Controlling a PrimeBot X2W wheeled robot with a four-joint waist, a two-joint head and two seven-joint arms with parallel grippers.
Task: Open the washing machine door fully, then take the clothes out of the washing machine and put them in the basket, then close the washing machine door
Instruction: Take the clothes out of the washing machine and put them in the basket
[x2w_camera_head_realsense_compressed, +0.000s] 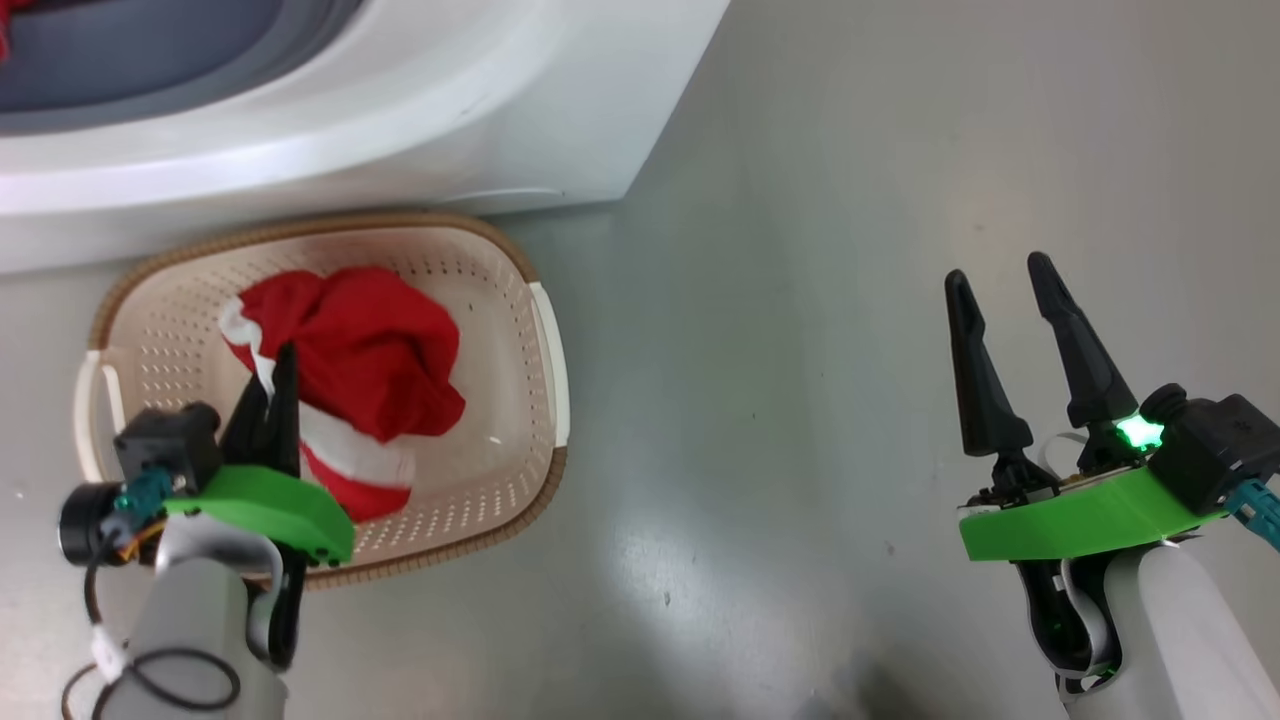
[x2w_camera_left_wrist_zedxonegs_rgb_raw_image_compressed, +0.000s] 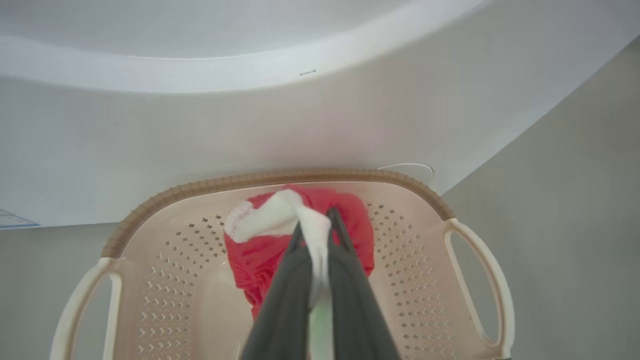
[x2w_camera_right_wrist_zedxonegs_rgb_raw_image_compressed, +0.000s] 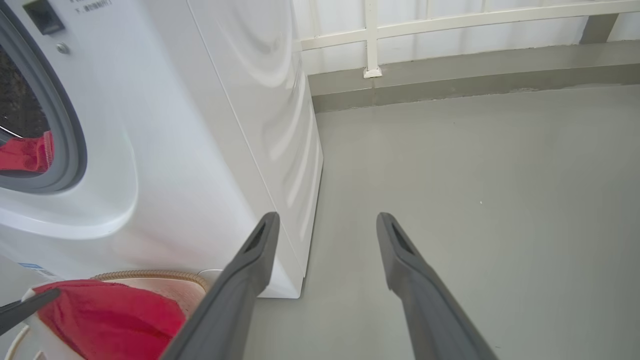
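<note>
left gripper (x2w_camera_left_wrist_zedxonegs_rgb_raw_image_compressed: 316, 225) pinches soft red-white clothes (x2w_camera_head_realsense_compressed: 370, 340) in perforated cream basket (x2w_camera_head_realsense_compressed: 505, 470)

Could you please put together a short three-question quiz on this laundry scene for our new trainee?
1. True or false: the right gripper is holding a garment.
2. Over the basket, the left gripper has its fingers shut on: A) a basket handle; B) the red and white garment; C) nothing.
3. Fill in: more red fabric lies inside the washing machine, in its ____.

Key:
1. False. Its fingers are spread apart above the bare floor.
2. B.
3. drum.
</note>
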